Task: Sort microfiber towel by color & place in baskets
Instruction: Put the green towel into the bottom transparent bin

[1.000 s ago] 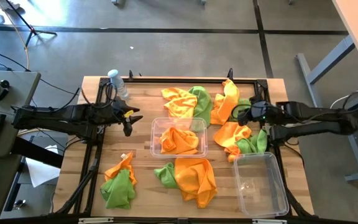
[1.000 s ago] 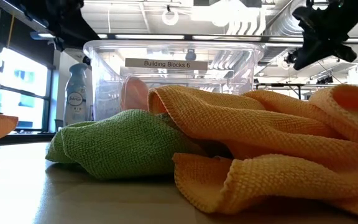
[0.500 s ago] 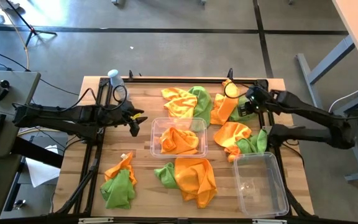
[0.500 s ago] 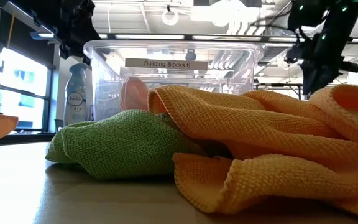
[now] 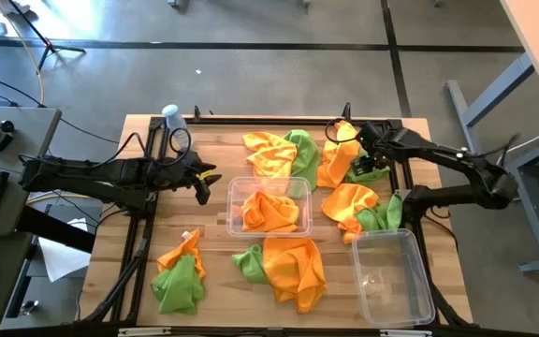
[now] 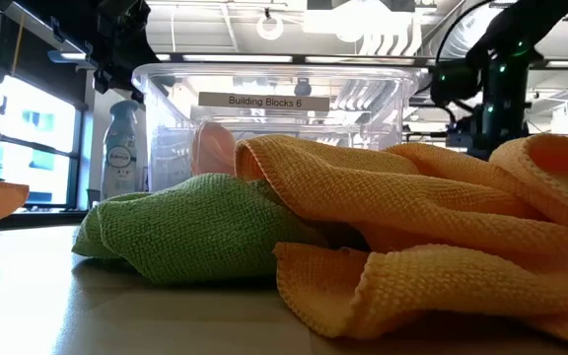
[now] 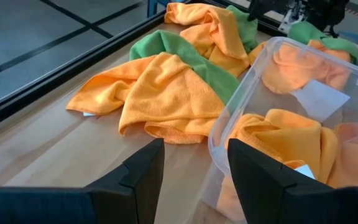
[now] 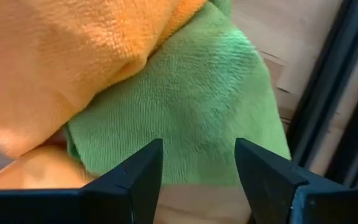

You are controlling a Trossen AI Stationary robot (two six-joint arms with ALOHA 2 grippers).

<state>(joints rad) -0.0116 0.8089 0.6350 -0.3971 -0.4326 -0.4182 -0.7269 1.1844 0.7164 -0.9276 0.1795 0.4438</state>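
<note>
Wooden planking forms the worktop (image 5: 213, 248), framed by a black rail and standing on a grey concrete floor.

At the near edge a green and orange towel pair (image 5: 178, 276) is seen by the left corner, a second pile of green and orange cloth (image 5: 286, 267) at the middle, and an empty clear basket (image 5: 391, 277) at the near right corner. At the middle of the worktop a second basket (image 5: 235, 195), labelled "Building Blocks 6", is seen with an orange towel (image 5: 271, 212) inside it.

The left arm is stretched in from the left edge, its left gripper (image 5: 201, 181) held above the wood just beside that basket, fingers (image 7: 143, 167) partly open and empty.

The right arm is bent in from the right edge toward the far right corner. The right gripper (image 5: 358, 142) is poised low over a green towel (image 8: 185, 106) that is partly overlapped by an orange cloth (image 8: 61, 56); its fingers (image 8: 263, 168) are about half open with nothing between them.

More orange and green towels (image 5: 284, 153) are heaped along the far edge. An air freshener bottle (image 5: 177, 122) stands at the far left corner.
</note>
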